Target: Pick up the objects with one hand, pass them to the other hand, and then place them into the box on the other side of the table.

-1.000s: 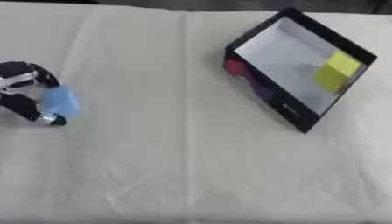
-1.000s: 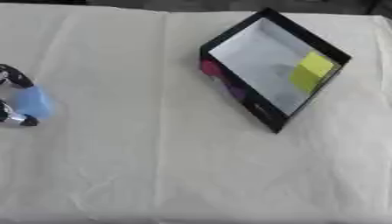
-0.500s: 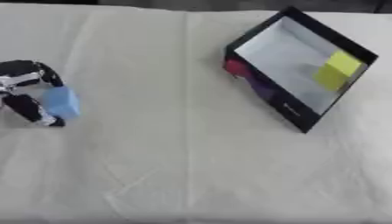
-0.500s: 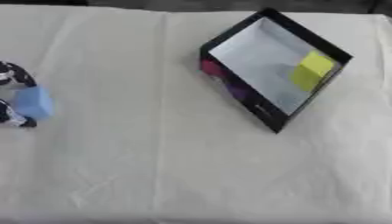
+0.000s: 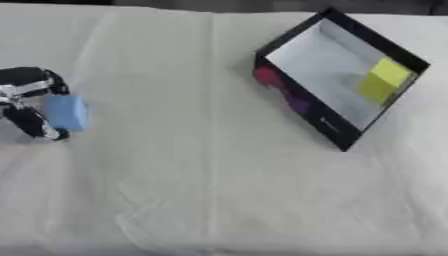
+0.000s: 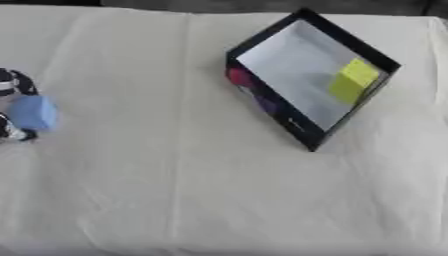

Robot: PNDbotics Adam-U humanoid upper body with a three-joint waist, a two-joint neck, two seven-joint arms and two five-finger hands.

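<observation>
One soft light-blue block (image 5: pixel 66 113) sits pinched in your left hand (image 5: pixel 26 100) above the white-clothed tabletop (image 5: pixel 201 175), far from the black box (image 5: pixel 337 75).

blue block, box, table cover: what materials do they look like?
Blue block, held in the left hand: probably foam or matte plastic, with soft edges and no shine. Box: likely printed cardboard, with thin black walls and a pale matte inside. Table cover: cream cloth, showing creases and fold lines.

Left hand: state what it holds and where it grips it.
The left hand holds a blue block, fingers curled round its sides at the table's left edge. The right hand is out of view.
</observation>
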